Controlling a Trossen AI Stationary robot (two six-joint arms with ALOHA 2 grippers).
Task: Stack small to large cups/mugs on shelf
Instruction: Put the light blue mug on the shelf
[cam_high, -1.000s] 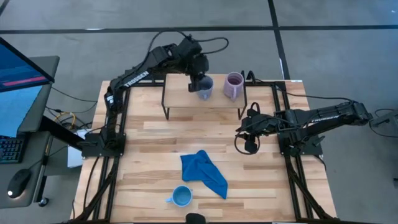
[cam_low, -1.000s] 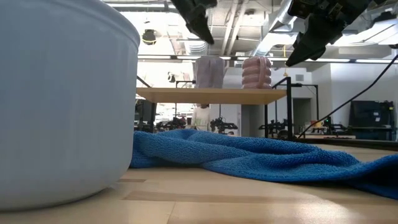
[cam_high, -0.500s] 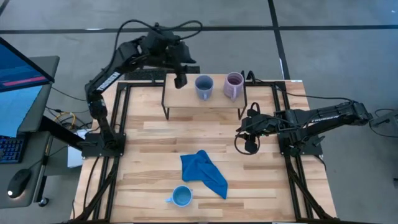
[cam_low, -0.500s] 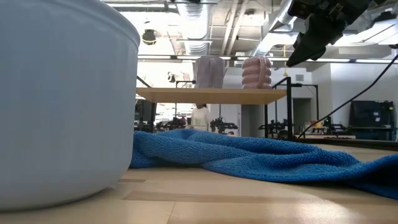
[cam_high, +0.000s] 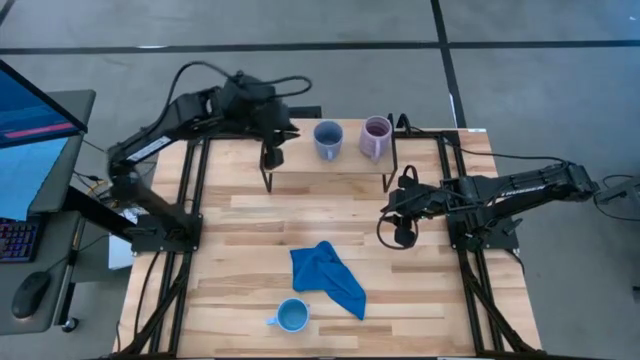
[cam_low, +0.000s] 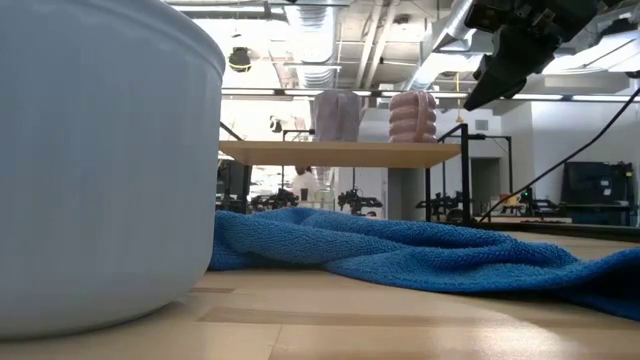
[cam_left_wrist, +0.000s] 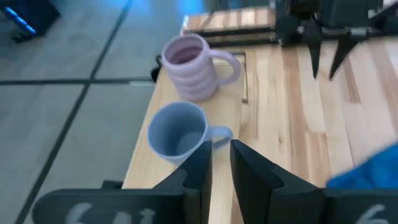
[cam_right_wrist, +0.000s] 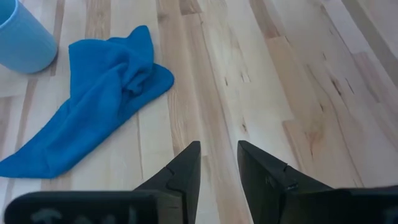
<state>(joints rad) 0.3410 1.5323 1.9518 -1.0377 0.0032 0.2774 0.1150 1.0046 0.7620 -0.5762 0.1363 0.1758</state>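
Robotics lab (exposed ceiling ducts (cam_low: 330, 45), concrete floor (cam_high: 540, 80)).

Light wood shelf (cam_high: 300, 165); ribbed purple mug (cam_left_wrist: 189, 65); soft cloth (cam_right_wrist: 93, 93).

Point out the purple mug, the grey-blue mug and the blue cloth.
purple mug (cam_high: 376, 137): high view, on its open top.
grey-blue mug (cam_high: 327, 138): high view, on its open top.
blue cloth (cam_high: 328, 277): high view, on its bunched middle.

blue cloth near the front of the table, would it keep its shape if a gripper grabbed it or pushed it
Probably not. The blue cloth lies crumpled in soft folds on the table, so it would likely droop from a pinch point. Pushed, it would probably bunch rather than slide whole. It looks thin and light, and it cannot roll or tip.
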